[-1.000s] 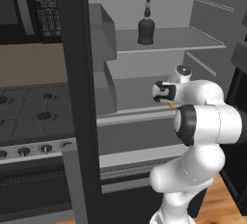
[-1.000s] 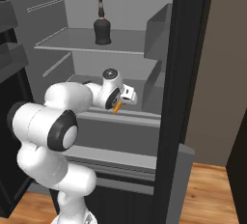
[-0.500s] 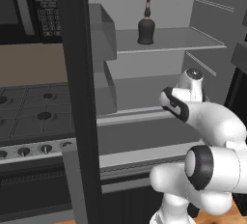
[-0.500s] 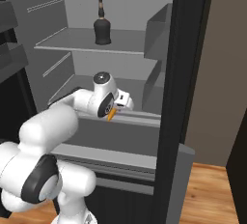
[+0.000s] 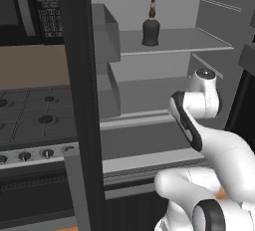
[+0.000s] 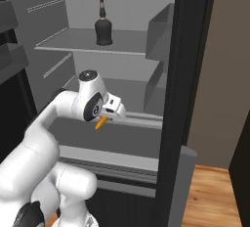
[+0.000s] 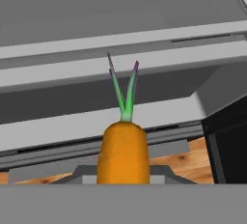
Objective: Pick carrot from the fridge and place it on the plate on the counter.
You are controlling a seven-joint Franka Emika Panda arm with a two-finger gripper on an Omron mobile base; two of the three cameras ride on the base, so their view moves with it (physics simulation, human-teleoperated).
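Setting: open fridge [image 6: 122, 143], dark frame, light grey walls and smooth flat shelves, wood floor at the lower right of the right base view.
Carrot [image 7: 123, 153]: lower middle of the hand view, held clear of the shelves.
Long axis: runs across the gripper, green stalks pointing away from it.
Gripper [image 6: 103, 121]: pinched tight on the carrot's orange body.
Shape and texture: smooth, tapered orange root, thin forked stalks.
Bottle [image 5: 150, 26]: dark, squat-bodied, narrow-necked, upright on the upper shelf, well apart.
Stovetop [image 5: 30, 120]: grey, with knobs, at the left of the left base view.
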